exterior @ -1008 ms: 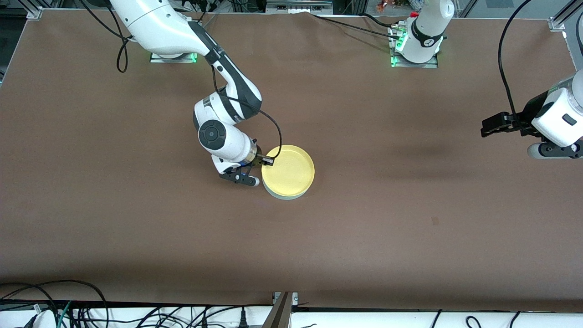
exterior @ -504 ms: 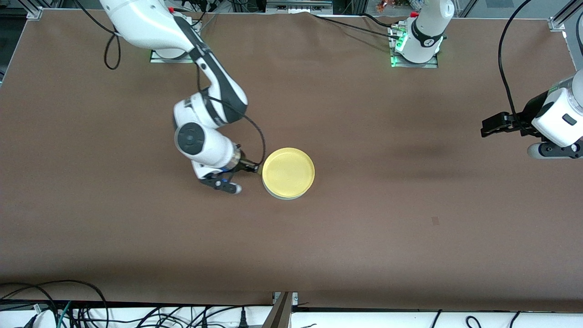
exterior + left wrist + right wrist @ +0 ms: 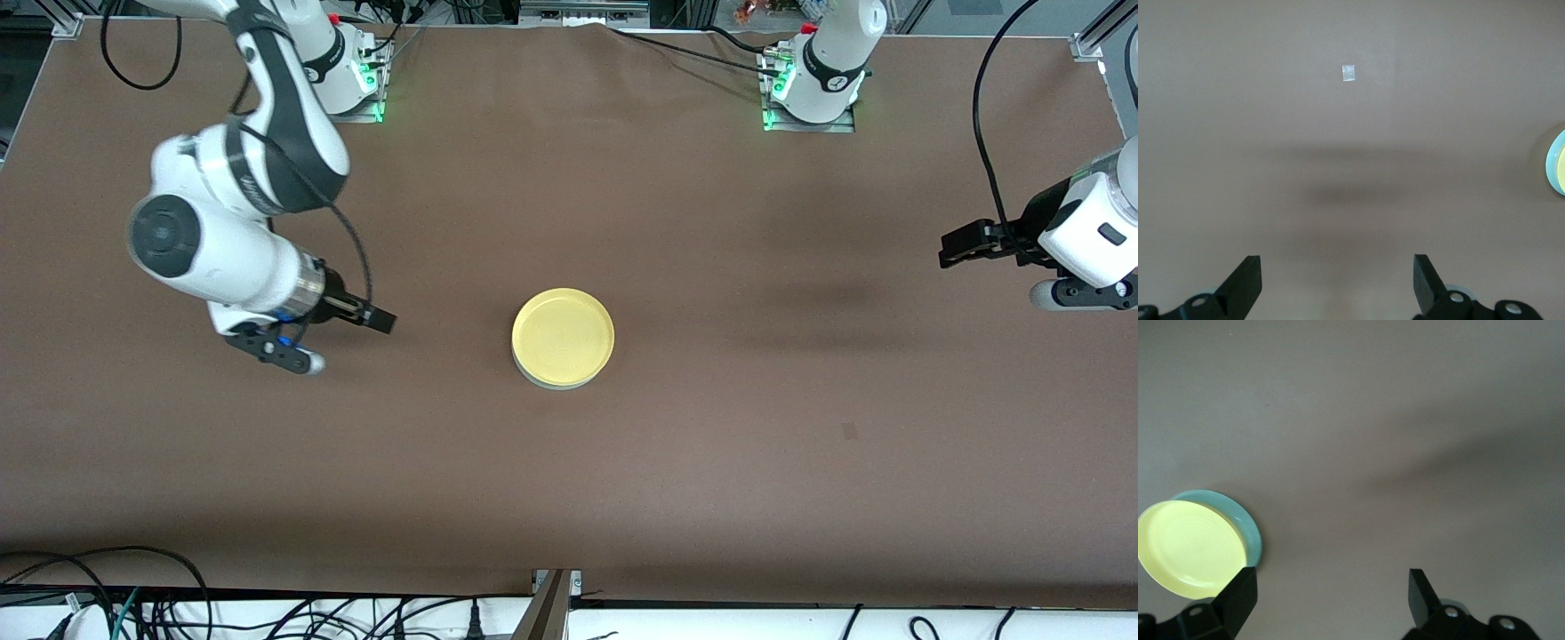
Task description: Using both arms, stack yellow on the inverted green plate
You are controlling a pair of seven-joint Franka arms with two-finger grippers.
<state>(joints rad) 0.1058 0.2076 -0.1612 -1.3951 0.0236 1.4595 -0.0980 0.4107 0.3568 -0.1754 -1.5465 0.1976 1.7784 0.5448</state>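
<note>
While the front view is considered first, a round, shallow, bright yellow plate [image 3: 563,336] is seen resting right way up on a round, pale mint-green plate [image 3: 556,382], of which only a thin edge shows along the side nearer the camera. The stack lies near the middle of the brown tabletop [image 3: 711,444]. The right gripper [image 3: 380,320], at the end of a white arm with black joint bands, is held over bare tabletop toward the right arm's end, well apart from the stack, and nothing is carried in it. The left gripper [image 3: 956,249] is held over the left arm's end of the tabletop, where that arm waits.

In the left wrist view, the left gripper [image 3: 1337,283] is shown with its jaws spread wide and nothing between them. Bare brown tabletop [image 3: 1271,100] fills the picture, a small pale rectangular mark [image 3: 1348,72] is seen on it, and a sliver of the yellow plate [image 3: 1561,170] appears at the edge.

In the right wrist view, the right gripper [image 3: 1331,597] is likewise shown with its jaws spread wide and empty. The yellow plate [image 3: 1191,550] is seen sitting on the green plate [image 3: 1248,527], whose rim shows along one side.
</note>
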